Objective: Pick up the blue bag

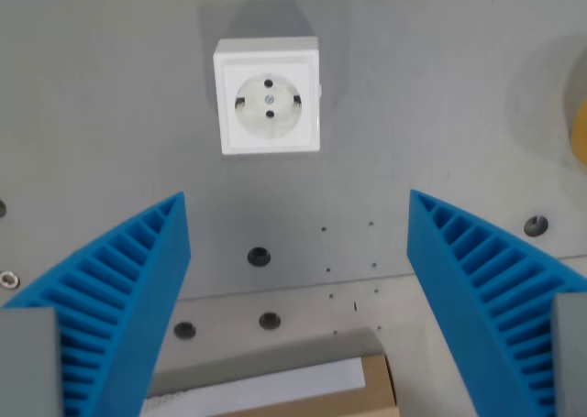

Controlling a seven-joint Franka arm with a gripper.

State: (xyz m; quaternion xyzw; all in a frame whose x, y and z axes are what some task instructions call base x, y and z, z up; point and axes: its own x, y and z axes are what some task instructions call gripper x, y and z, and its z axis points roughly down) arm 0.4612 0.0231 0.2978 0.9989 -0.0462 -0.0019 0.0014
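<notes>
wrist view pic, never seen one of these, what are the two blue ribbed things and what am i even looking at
This picture comes from a camera mounted on the robot arm's wrist, looking down past its own hand. The two blue ribbed wedges are the fingers of the gripper, one on each side. They stand wide apart with nothing between them, so nothing is held. Below is a grey table with small screw holes. On it sits a white power socket. At the bottom edge you see part of a cardboard box with a white label. Something yellow peeks in at the wrist view's right edge; too little shows to name it. The blue bag is not in this view.
</notes>
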